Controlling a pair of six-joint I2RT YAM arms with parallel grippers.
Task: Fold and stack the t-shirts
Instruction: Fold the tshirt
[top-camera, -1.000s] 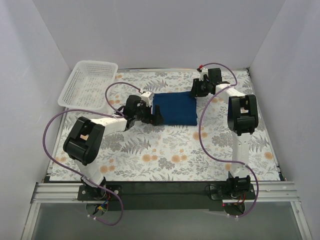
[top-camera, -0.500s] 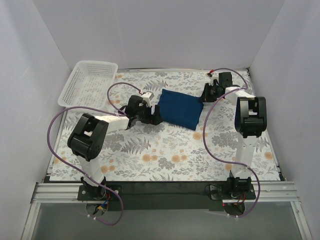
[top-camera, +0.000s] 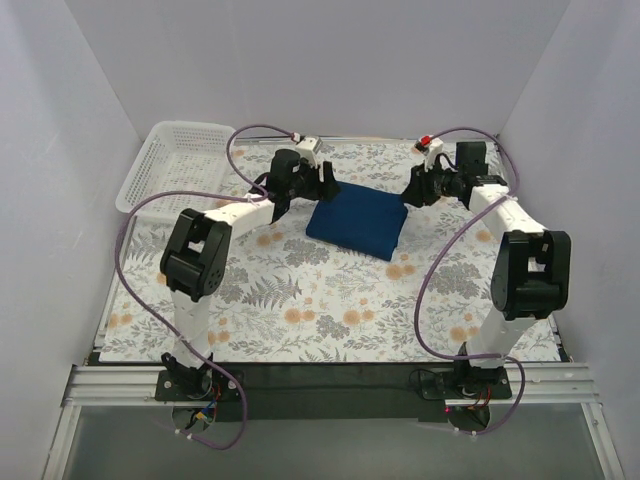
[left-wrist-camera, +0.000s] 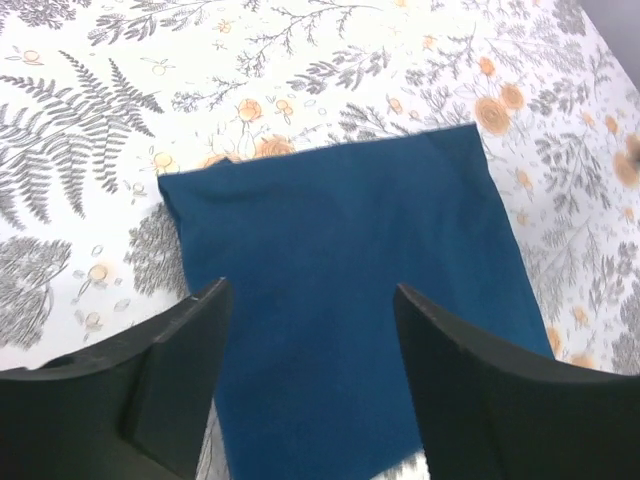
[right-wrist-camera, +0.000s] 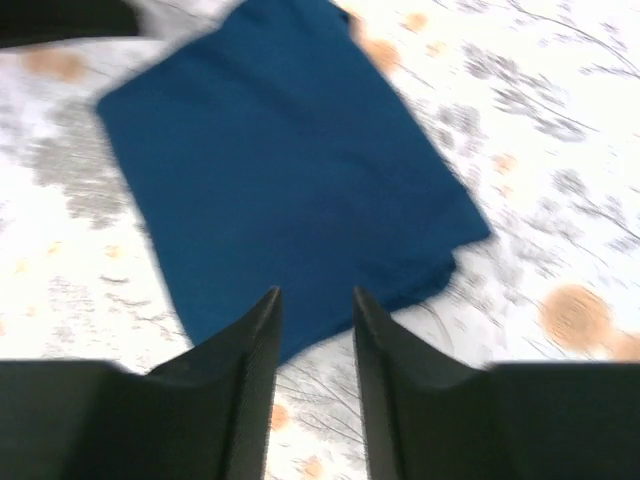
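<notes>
The navy t-shirt (top-camera: 356, 222) lies folded into a compact rectangle on the floral table, its print hidden. My left gripper (top-camera: 322, 182) hovers at the shirt's far left corner, open, with nothing between its fingers; in the left wrist view the t-shirt (left-wrist-camera: 340, 290) fills the gap below the left gripper (left-wrist-camera: 312, 300). My right gripper (top-camera: 412, 190) hangs at the far right corner, also open and empty. In the right wrist view the t-shirt (right-wrist-camera: 280, 190) lies just beyond the right gripper (right-wrist-camera: 315, 295), blurred.
A white mesh basket (top-camera: 176, 168) stands at the back left, partly over the table's edge. White walls close in the left, back and right sides. The arms' purple cables arch over the table (top-camera: 330, 310) on both sides.
The folded shirt has slid and turned a little. The left arm has swung from the shirt's near left edge to its far left corner. The right gripper shut, reopened and drew back to the right.
</notes>
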